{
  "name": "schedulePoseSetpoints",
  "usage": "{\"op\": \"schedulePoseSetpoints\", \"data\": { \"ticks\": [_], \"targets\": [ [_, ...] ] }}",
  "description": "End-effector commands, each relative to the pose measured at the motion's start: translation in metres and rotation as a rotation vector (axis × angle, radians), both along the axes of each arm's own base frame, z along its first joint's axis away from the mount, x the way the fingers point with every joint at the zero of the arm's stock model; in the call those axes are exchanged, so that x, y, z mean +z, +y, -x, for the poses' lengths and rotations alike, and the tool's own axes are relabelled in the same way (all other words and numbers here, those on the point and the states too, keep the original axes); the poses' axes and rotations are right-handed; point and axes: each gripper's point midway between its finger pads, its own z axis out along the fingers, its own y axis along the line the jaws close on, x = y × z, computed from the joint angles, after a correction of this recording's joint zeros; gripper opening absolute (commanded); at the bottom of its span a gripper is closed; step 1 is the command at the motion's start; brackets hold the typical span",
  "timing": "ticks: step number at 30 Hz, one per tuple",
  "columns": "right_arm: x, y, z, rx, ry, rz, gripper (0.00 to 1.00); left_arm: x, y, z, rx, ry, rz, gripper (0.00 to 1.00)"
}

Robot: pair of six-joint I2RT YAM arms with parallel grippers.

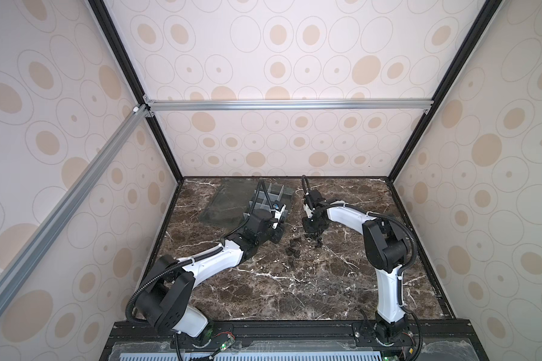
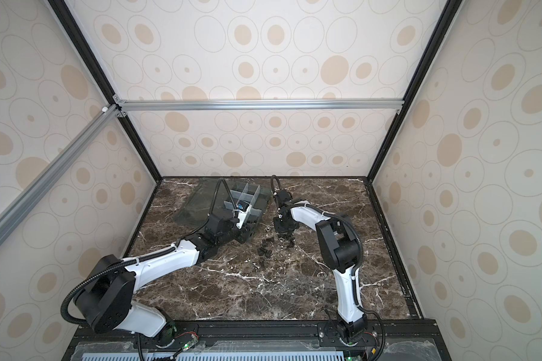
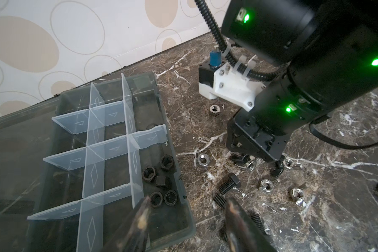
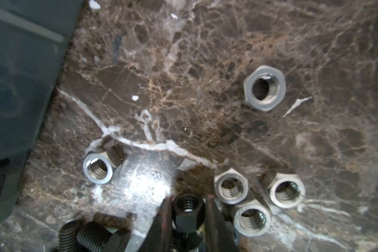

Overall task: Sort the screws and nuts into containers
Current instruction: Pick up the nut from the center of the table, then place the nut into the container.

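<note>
Pinching a black nut (image 4: 188, 216) with the right hand (image 4: 188, 199), likely bound for the black-nut cell (image 3: 155, 150); left hand (image 3: 187, 203) half-open, empty.

In both top views the left arm (image 1: 213, 259) is covering the near containers (image 1: 276, 191) of the organizer box (image 1: 287, 195). The screws (image 1: 292, 251) and nuts (image 1: 293, 229) beside the box are showing too small to tell apart. In the right wrist view the box is blurring and running off-frame.

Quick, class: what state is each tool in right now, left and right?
The left tool is open, holding nothing.
The right tool is closed on a black nut.
</note>
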Motion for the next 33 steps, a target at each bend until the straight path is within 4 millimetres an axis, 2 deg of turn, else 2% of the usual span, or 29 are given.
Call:
{"op": "schedulePoseSetpoints", "data": {
  "ticks": [1,9,16,20,22,23,27,33],
  "targets": [
    [-0.007,0.0,0.008,0.008,0.028,0.022,0.16,0.022,-0.002,-0.002,-0.007,-0.058,0.012,0.55],
    [0.027,0.005,0.002,0.01,-0.028,-0.008,0.16,0.029,-0.001,-0.003,0.004,-0.08,0.026,0.56],
    [0.067,0.007,0.004,0.01,-0.082,-0.05,0.16,0.049,0.005,-0.005,0.041,-0.127,0.07,0.58],
    [0.09,0.014,0.008,0.03,-0.11,-0.084,0.16,0.052,0.013,-0.01,0.07,-0.126,0.093,0.58],
    [0.102,0.022,0.011,0.054,-0.131,-0.097,0.16,0.049,0.021,-0.011,0.089,-0.113,0.103,0.58],
    [0.107,0.027,0.012,0.065,-0.137,-0.107,0.16,0.055,0.024,-0.013,0.101,-0.134,0.125,0.58],
    [0.119,0.061,0.017,0.13,-0.151,-0.174,0.16,0.053,0.048,-0.016,0.179,-0.128,0.162,0.58],
    [0.113,0.111,0.013,0.208,-0.14,-0.227,0.16,0.058,0.061,-0.009,0.187,-0.143,0.175,0.58]
  ]
}}
